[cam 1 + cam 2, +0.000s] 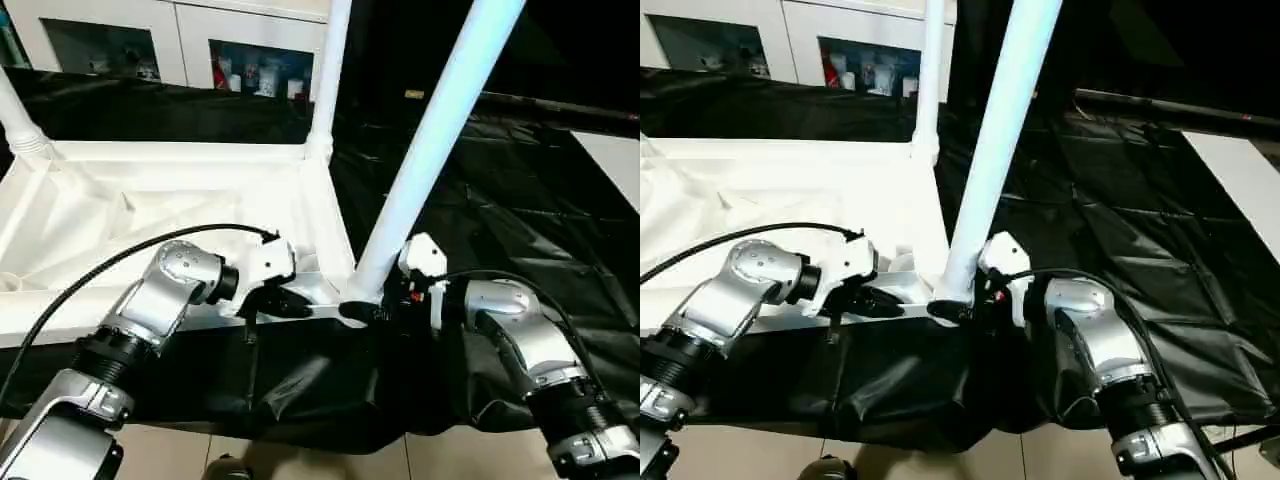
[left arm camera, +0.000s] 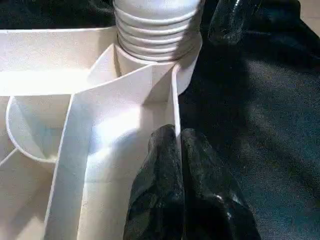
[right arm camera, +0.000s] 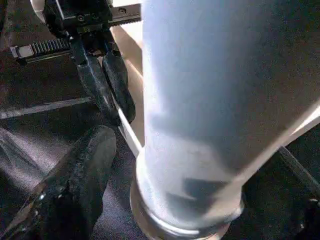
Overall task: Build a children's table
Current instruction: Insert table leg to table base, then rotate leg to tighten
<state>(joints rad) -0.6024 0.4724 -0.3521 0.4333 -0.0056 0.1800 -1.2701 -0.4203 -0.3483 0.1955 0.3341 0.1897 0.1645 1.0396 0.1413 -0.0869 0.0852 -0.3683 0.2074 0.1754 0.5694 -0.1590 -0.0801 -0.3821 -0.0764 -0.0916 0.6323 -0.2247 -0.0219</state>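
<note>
left eye view: the children's table [image 1: 150, 215] lies upside down on the black-sheeted work table [image 1: 520, 190], ribbed underside up, with its legs rising from the corner sockets. the landmark is the near leg [image 1: 420, 160], a pale-blue tube standing tilted in the corner socket [image 1: 352, 308] nearest the robot. a second leg [image 1: 328, 80] stands at the corner beyond it, and a third leg [image 1: 18, 120] at the far corner on the robot's left.

the left gripper [image 1: 285, 303] sits just beside the near leg's base, on the robot's left of it. left wrist view: its fingers [image 2: 172, 170] are clenched together over the thin side wall [image 2: 175, 107] of the top and appear to pinch it, probably to steady the top while the leg is seated.

the right gripper [image 1: 385, 305] is at the base of the near leg on the opposite side. right wrist view: one finger [image 3: 75, 185] stands apart from the tube, the jaws spread wide either side of it and released, not squeezing. the ribbed collar [image 2: 155, 30] of the leg shows above the socket, so the leg may not be fully home.

a white glass-door cabinet [image 1: 170, 40] stands behind the work table.
</note>
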